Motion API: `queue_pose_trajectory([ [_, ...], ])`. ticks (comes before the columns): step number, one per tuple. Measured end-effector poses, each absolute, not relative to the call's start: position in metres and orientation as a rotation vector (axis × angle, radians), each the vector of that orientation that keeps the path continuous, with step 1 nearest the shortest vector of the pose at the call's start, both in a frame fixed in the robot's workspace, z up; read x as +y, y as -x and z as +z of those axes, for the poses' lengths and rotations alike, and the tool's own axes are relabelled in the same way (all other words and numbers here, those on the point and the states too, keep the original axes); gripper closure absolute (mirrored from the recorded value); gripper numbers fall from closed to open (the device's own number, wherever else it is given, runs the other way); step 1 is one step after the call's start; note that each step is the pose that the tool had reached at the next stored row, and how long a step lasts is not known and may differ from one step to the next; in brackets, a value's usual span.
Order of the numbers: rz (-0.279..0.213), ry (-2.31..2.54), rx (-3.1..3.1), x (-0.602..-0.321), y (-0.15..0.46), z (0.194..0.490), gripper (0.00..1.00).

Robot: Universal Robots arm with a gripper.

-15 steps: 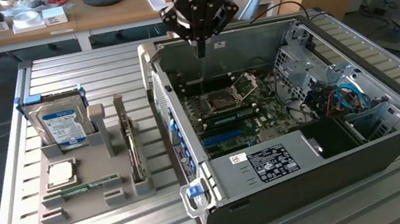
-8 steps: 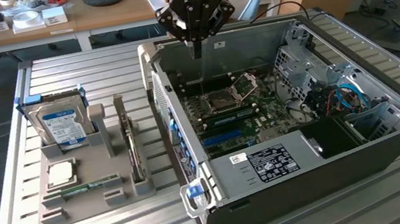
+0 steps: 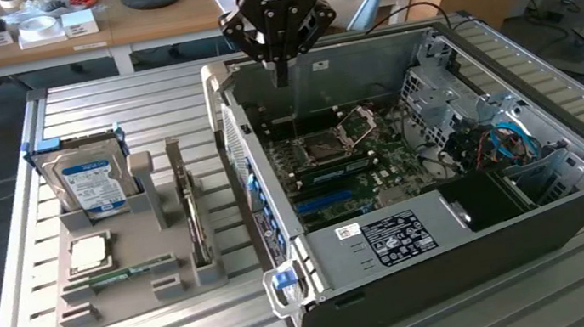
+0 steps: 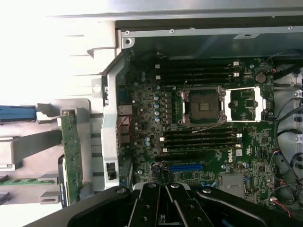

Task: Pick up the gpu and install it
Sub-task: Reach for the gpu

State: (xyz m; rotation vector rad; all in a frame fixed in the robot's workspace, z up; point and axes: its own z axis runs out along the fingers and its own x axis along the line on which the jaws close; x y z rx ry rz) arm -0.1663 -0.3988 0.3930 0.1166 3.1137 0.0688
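Black claw pinched shut and empty, hanging over the inside of the open grey computer case — pick-up not yet done. The gpu, a thin dark card, stands edge-on in the grey holder tray, well apart on the exterior view's left — grasping it calls for parted fingers squared to that slim edge.
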Motion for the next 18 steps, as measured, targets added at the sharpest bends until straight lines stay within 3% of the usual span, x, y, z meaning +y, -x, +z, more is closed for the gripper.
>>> queue_pose_trajectory([
  [18,0.069,-0.117,3.114,-0.399,0.183,0.393,0.89],
])
